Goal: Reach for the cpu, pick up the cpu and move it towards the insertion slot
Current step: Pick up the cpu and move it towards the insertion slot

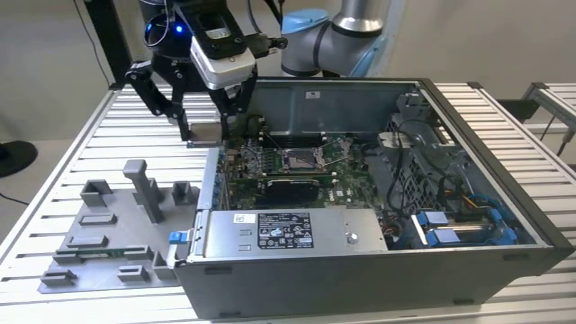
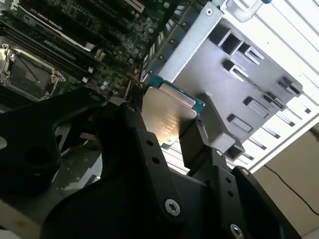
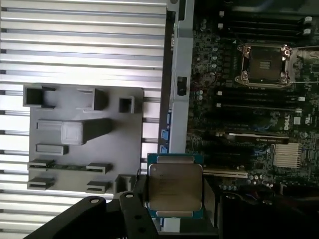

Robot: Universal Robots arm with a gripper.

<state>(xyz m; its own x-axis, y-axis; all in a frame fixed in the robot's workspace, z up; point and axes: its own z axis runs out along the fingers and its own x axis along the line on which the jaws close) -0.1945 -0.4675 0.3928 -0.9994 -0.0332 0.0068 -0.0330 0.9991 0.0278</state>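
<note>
My gripper point(image 3: 174, 201) clamps the cpu point(image 3: 174, 185) above the case wall point(image 1: 212, 177), insertion slot point(image 1: 301, 159) at four o'clock, unobstructed.

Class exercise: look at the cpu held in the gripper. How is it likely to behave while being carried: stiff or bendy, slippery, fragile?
The cpu is a flat plate with a metal top, so probably stiff, not floppy. Its shiny lid looks smooth, and the gripper grips it at its edges, so it could slip if jolted. It seems thin and light; the green rim may chip if it knocks the case wall.
</note>
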